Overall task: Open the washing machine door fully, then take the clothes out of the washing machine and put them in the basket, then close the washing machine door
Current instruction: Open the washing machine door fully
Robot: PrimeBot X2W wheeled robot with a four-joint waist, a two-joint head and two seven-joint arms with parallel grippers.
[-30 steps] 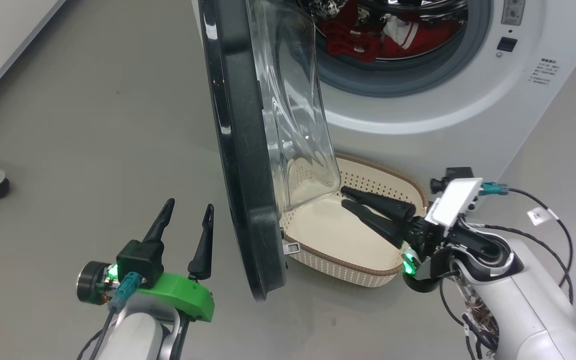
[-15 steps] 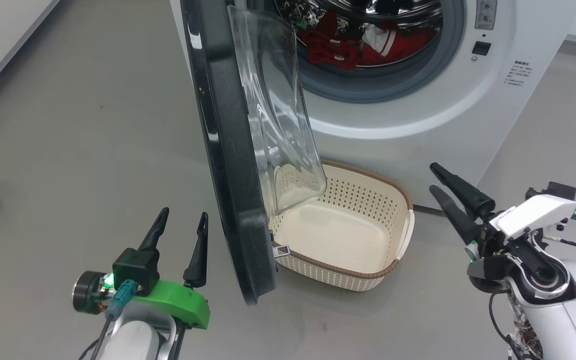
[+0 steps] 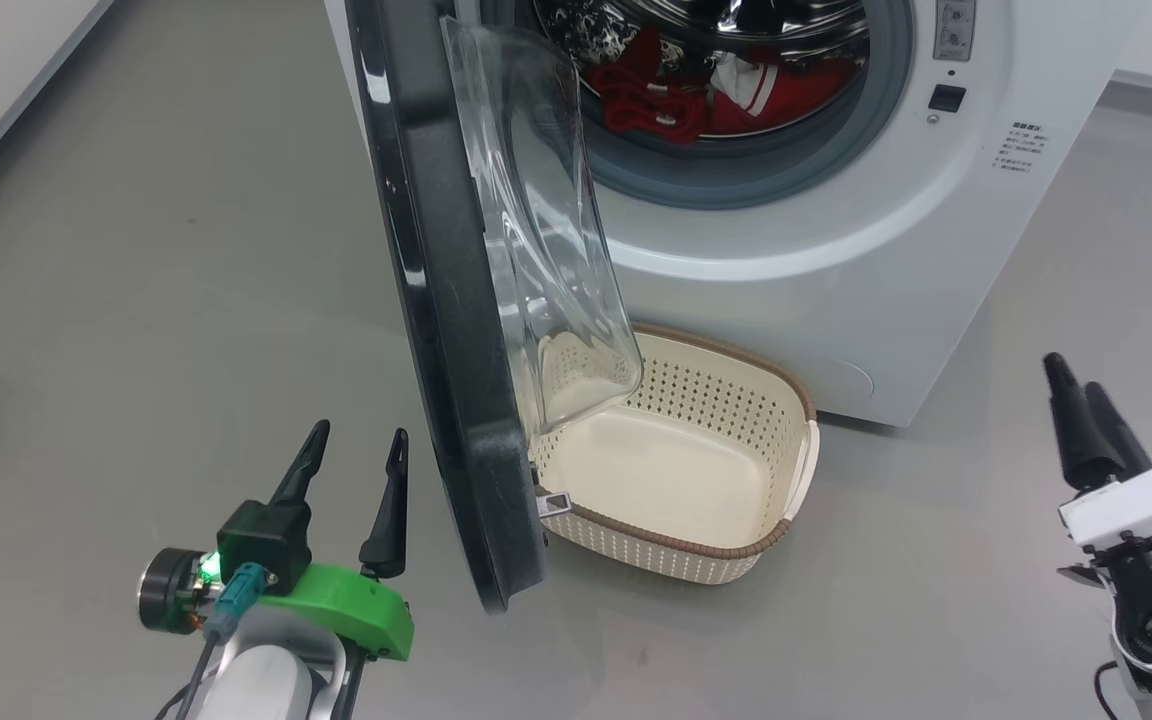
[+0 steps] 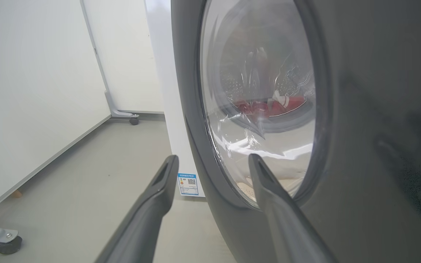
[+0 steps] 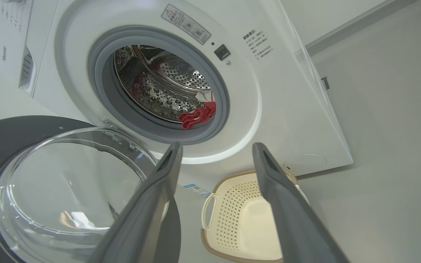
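Head view: my right end effector (image 3: pixel 1071 376) has left the basket (image 3: pixel 726 395), now spread, empty. Left end effector (image 3: pixel 360 432) unchanged: spread, empty, beside the washing machine door (image 3: pixel 441 300). Clothes (image 3: pixel 671 100) remain in the washing machine (image 3: pixel 836 250).

"Hisense" on detergent drawer (image 5: pixel 6 54) of washing machine (image 5: pixel 291 120), warning-triangle sticker (image 5: pixel 185 23) above drum opening, print unreadable, blue label (image 4: pixel 188 183) with QR code low on side, lettering illegible

Washing machine (image 3: pixel 836 250), black-rimmed door (image 3: pixel 436 300) open.
Red clothes (image 3: pixel 696 95) lie in the drum; cream basket (image 3: pixel 676 545) sits on the floor beneath the door.
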